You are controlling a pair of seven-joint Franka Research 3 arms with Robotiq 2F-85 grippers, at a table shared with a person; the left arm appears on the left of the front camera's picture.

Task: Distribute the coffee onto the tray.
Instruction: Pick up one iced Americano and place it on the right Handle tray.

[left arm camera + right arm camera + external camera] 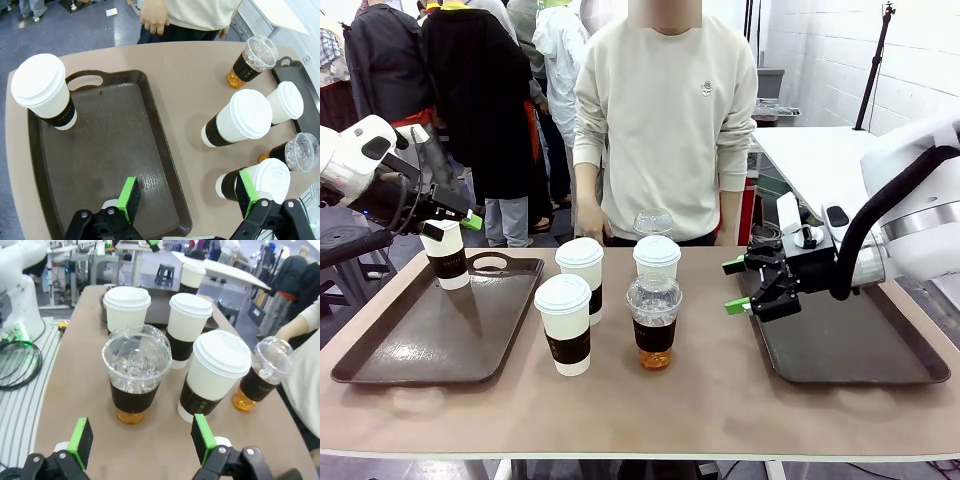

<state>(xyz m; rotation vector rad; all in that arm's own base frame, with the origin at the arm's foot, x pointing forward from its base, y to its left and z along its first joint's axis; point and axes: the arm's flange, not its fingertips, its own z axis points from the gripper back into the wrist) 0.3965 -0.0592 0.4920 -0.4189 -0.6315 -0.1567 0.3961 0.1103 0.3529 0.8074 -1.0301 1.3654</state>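
One white lidded coffee cup with a brown sleeve (447,256) (45,92) stands in the far left corner of the left tray (410,345) (115,150). My left gripper (455,222) (189,197) is open and empty, raised beside that cup's top. Three more white cups (565,325) (580,278) (657,258) and two clear dome-lidded amber drinks (654,320) (653,222) stand mid-table. My right gripper (738,286) (141,440) is open and level, pointing at the nearer clear cup (135,380), a short way off. A white cup (215,375) stands beside it.
The right tray (850,345) lies under my right arm with nothing on it. A person in a cream sweater (665,110) stands at the far edge, hands at their sides. Bare table runs along the front edge.
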